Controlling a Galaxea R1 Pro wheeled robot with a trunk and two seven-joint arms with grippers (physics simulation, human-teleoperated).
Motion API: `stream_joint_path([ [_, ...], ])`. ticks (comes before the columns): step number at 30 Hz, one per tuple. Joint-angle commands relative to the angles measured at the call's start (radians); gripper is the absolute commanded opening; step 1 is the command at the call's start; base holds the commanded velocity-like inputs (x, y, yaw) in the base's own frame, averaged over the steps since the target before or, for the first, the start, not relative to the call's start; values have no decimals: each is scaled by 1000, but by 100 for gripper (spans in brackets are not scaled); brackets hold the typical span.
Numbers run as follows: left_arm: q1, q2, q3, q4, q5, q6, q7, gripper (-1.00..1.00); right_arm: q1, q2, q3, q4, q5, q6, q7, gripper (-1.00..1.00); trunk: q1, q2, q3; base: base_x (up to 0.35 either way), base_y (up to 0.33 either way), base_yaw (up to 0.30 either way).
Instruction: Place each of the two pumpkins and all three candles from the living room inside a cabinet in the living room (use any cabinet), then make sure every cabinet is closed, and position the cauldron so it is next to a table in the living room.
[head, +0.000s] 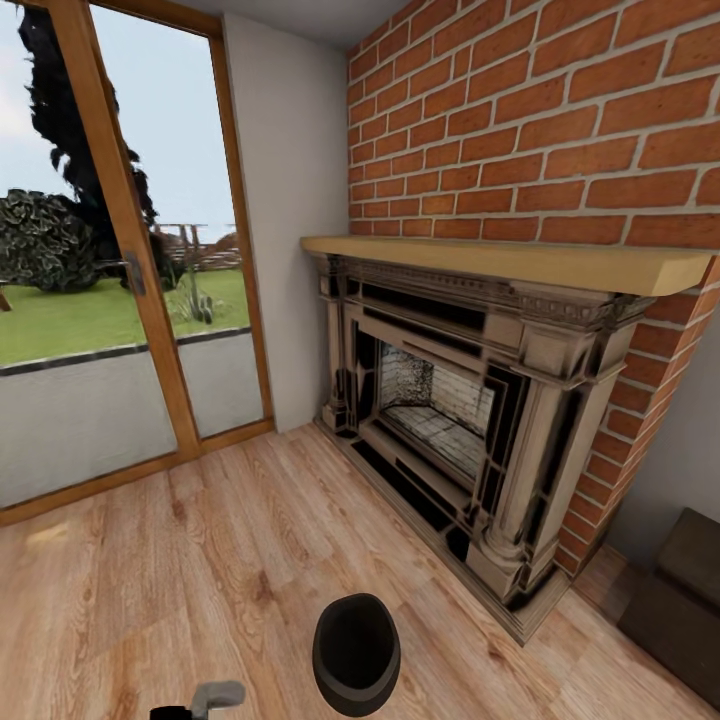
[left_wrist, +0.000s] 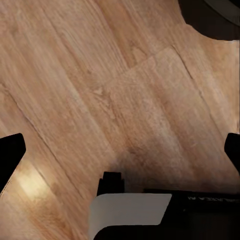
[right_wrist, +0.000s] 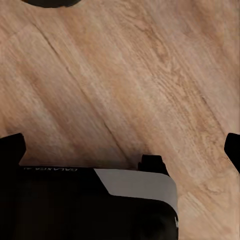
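Observation:
The black cauldron (head: 356, 652) stands upright on the wooden floor just in front of me, its mouth open and nothing visible inside. Its dark rim also shows in the left wrist view (left_wrist: 212, 15) and in the right wrist view (right_wrist: 50, 2). My left gripper (left_wrist: 120, 150) hangs open over bare floor beside the cauldron, fingers (left_wrist: 10, 157) wide apart. My right gripper (right_wrist: 120, 147) is open over the floor on the cauldron's other side, holding nothing. The pumpkins, candles, cabinet and table are out of view.
A brick chimney wall with a stone fireplace (head: 470, 410) and a wooden mantel (head: 510, 260) rises ahead on the right. A wood-framed glass door (head: 120, 280) fills the left wall. A dark brown piece of furniture (head: 680, 590) sits at the lower right. A grey arm part (head: 215, 697) shows at the bottom.

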Motion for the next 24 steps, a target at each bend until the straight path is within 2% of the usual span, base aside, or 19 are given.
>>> stream_joint_path([
  [1,-25,-5,1,-6,10,10,2,100,-6,14,2,-44,2,25,-6,100,0,-1,-1,0,0,0],
  [4,-56,-10,1,-13,13,7,2,100,-48,42,6,-87,2,43,-18,100,0,-1,-1,0,0,0],
  [6,-65,-13,2,-19,15,-16,3,100,-92,51,30,-76,2,34,-23,100,0,-1,-1,0,0,0],
  [8,-69,-21,1,-17,14,-39,3,100,-109,55,59,-56,1,10,-26,100,0,-1,-1,0,0,0],
  [10,-70,-32,-1,-19,13,-53,3,100,-118,59,86,-40,-1,-21,-27,100,0,-1,-1,0,0,0],
  [14,-70,-41,2,-7,14,-71,4,100,-126,60,112,-27,-5,-54,-27,100,0,-1,-1,0,0,0],
  [20,-68,-47,-4,-2,9,-119,5,100,-127,60,119,-34,-10,-69,-25,100,0,-1,-1,0,0,0],
  [24,-67,-64,-5,-2,12,-138,12,100,-128,62,121,-39,-12,-79,-25,100,0,-1,-1,0,0,0],
])
